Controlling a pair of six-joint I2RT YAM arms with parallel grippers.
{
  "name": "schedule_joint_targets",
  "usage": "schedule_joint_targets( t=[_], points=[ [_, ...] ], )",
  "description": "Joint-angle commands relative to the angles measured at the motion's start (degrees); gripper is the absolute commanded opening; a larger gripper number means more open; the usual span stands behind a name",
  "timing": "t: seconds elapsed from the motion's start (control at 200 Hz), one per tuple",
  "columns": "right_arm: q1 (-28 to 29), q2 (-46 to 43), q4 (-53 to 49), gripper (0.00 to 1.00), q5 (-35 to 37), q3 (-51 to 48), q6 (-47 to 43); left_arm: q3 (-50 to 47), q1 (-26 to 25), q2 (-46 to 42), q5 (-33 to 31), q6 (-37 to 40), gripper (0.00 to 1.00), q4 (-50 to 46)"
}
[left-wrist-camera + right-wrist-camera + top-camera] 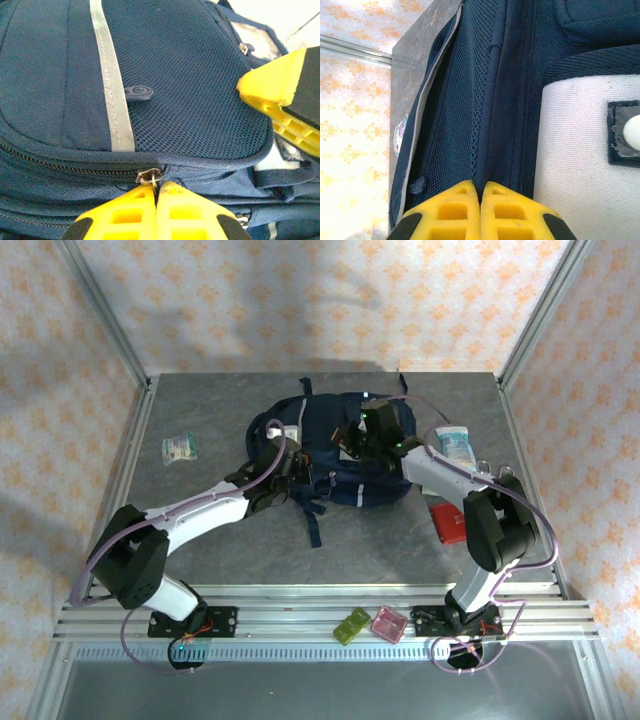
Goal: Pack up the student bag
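Grey table (pixel 400 550), walled by patterned paper. The student bag (pixel 335 465) lies flat at the centre toward the far side and is the biggest thing on the table. Its dark straps trail toward the near edge.

Both arms reach in over the bag, which covers parts of it in the top view. The left gripper (pixel 156 187) is at the bag's left side. Its jaws are closed on the metal zipper pull (pixel 150 176), at the end of a zip line running under the mesh panel. A grey reflective stripe (pixel 112 90) runs down to the zip just left of the pull. A yellow finger (pixel 272 92) from the other arm pokes in at the right of the left wrist view, close above the mesh.

The right gripper (pixel 480 189) sits on top of the bag. Its jaws are pressed together on a dark fabric fold, next to a white patch (pixel 575 165).

Loose items well apart from the bag:
- white-teal pouch (pixel 455 443) to its right
- red flat pack (pixel 447 521) near the right arm
- green-white packet (pixel 180 447) to its left
- green block (pixel 352 626) and pink block (pixel 388 624), side by side on the near rail between the arm bases
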Motion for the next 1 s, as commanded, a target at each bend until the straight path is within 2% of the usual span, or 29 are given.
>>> schedule_joint_targets(
  t=[0.0, 0.11, 0.26, 0.295, 0.37, 0.445, 0.566, 0.736, 0.891, 0.991],
  points=[
    [1.2, -3.9, 7.3, 0.00, -2.8, 1.3, 0.4, 5.4, 0.3, -0.8, -2.5, 4.2, 0.00, -10.2],
    [1.2, -3.7, 6.9, 0.00, -2.8, 1.4, 0.2, 9.1, 0.3, 1.1, -3.5, 6.9, 0.00, -16.5],
    [1.2, -3.6, 7.1, 0.00, -3.1, 1.3, 0.4, 9.1, 0.2, 1.3, -4.0, 8.1, 0.00, -17.1],
    [1.2, -3.6, 7.3, 0.00, -3.0, 1.2, 0.6, 8.5, 0.2, 1.2, -3.5, 7.8, 0.06, -16.0],
    [1.2, -3.6, 7.5, 0.00, -3.0, 1.1, 0.8, 7.1, 0.2, 1.0, -3.2, 7.3, 0.11, -13.1],
    [1.2, -3.5, 7.6, 0.00, -3.0, 0.9, 0.8, 6.0, 0.2, 1.0, -3.3, 6.9, 0.24, -10.7],
    [1.3, -4.0, 7.5, 0.00, -2.7, 0.6, 0.7, 4.7, 0.2, 0.9, -1.5, 6.9, 0.35, -7.0],
    [1.2, -4.1, 7.6, 0.00, -2.5, 0.5, 0.8, 5.3, 0.1, 2.4, -2.0, 6.3, 0.36, -7.3],
    [1.3, -3.7, 8.0, 0.00, -2.9, 0.8, 1.1, 4.9, -1.4, 3.8, -6.6, 6.5, 0.36, -7.9],
    [1.3, -3.8, 7.9, 0.00, -2.9, 1.1, 1.1, 2.8, -1.8, 4.5, -7.4, 6.4, 0.33, -5.9]
  ],
)
